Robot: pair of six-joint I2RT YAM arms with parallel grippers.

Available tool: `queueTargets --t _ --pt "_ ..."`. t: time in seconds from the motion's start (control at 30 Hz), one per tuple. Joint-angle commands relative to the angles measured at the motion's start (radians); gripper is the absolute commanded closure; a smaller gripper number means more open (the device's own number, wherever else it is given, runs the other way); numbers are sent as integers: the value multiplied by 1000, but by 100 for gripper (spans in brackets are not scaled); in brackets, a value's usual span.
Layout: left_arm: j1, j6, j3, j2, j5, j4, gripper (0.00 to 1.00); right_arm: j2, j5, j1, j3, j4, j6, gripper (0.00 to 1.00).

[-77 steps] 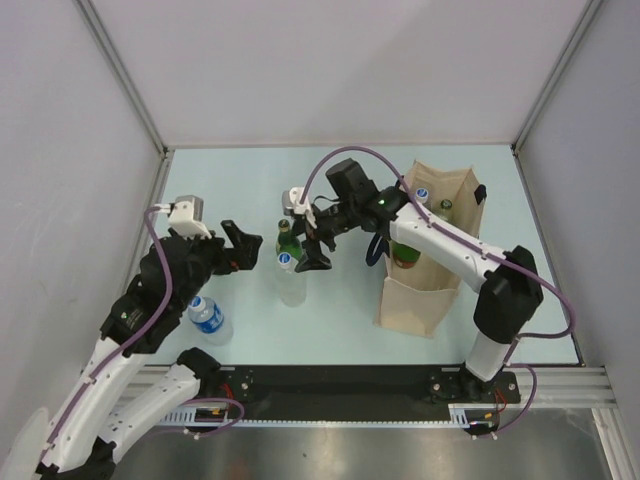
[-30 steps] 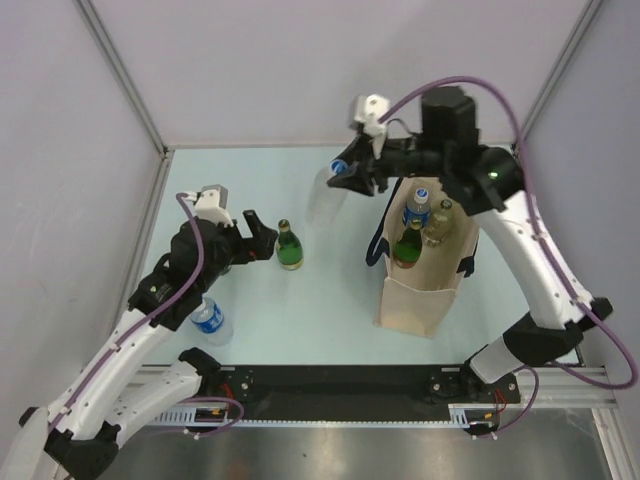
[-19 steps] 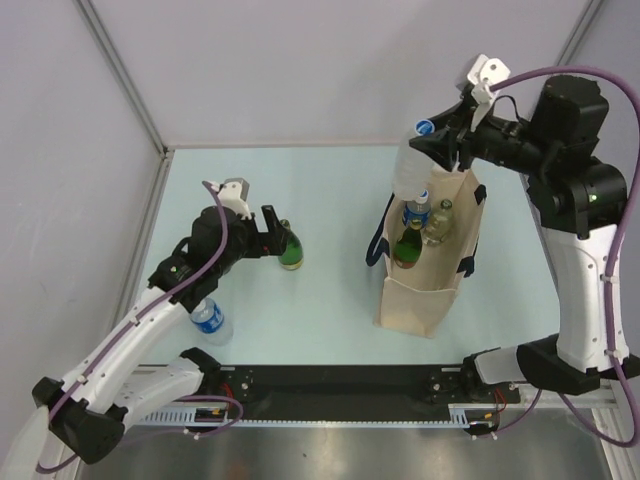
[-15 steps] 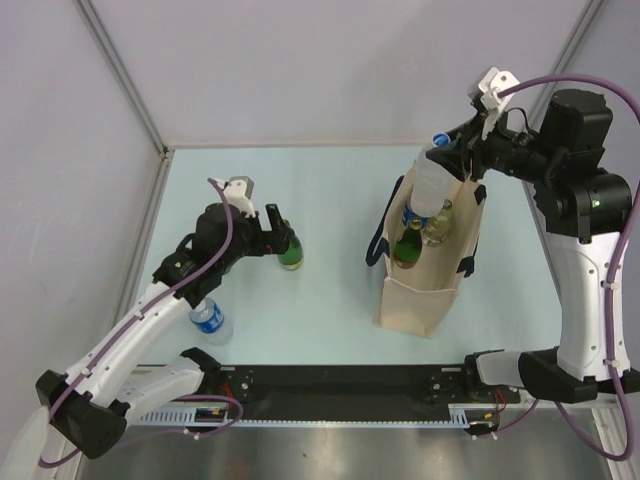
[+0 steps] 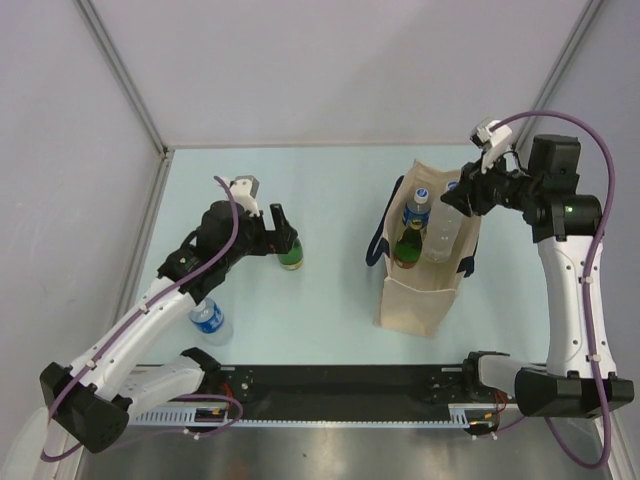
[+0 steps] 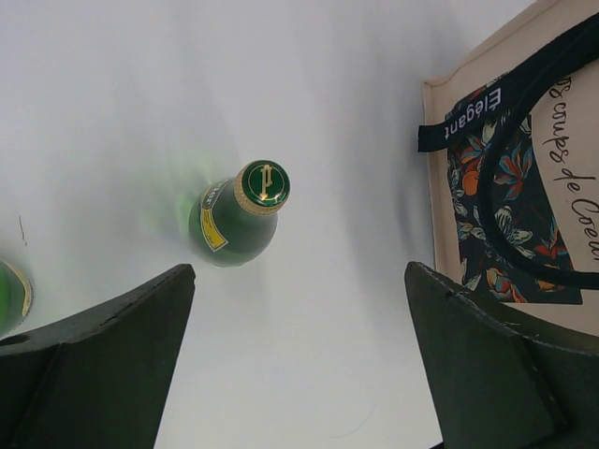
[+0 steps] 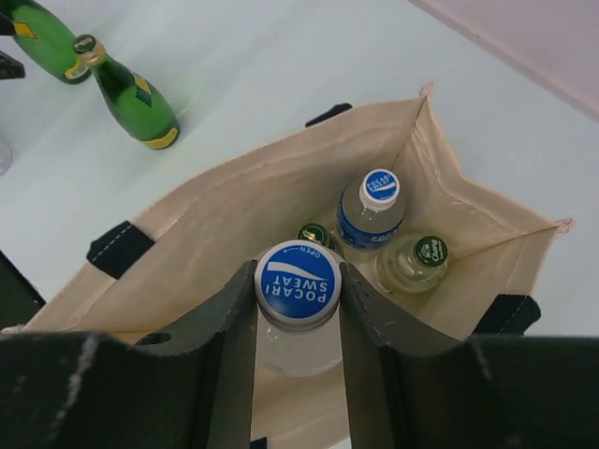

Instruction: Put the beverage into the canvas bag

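Observation:
The canvas bag [image 5: 428, 292] stands upright at the right of the table, beige with dark straps; it also shows in the wrist views [image 7: 234, 192] [image 6: 562, 140]. My right gripper [image 5: 470, 194] [image 7: 298, 281] is shut on the neck of the beverage [image 7: 298, 285], a clear bottle with a blue Pocari Sweat cap. The bottle [image 5: 446, 226] hangs in the bag's open mouth, beside the bottles inside. My left gripper [image 5: 283, 226] [image 6: 299, 309] stands open and empty over the table, close to a green glass bottle [image 5: 291, 256] [image 6: 239, 220].
Three bottles stand inside the bag: a blue-capped one [image 7: 372, 213], a clear one with a green cap [image 7: 413, 262] and a green one [image 7: 314, 234]. A second green bottle [image 7: 42, 37] stands by the first. A water bottle [image 5: 210, 318] stands at the near left.
My right arm has carried the clear bottle from the table across to the bag and lowered it into the mouth. My left gripper has moved closer to the green bottle, still open.

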Motion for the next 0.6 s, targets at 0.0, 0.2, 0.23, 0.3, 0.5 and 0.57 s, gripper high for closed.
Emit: queueTargets --t 0.0,0.2,0.23,0.3,0.5,0.57 --pt "7 18 3 -1 18 47 0 -51 -29 -18 -57 233 -18 100" --pt "9 12 -12 -9 12 52 0 -49 11 -21 -180 282 -81 100" --pt "9 10 -17 -7 14 50 0 -48 13 -21 -201 293 -86 100" --pt "9 9 -20 -4 14 53 0 -49 20 -21 -264 349 -93 100" --pt "13 9 -15 5 15 55 0 -58 42 -23 -427 521 -113 100" --pt "16 10 -12 7 17 56 0 -64 34 -28 -467 570 -125 100"
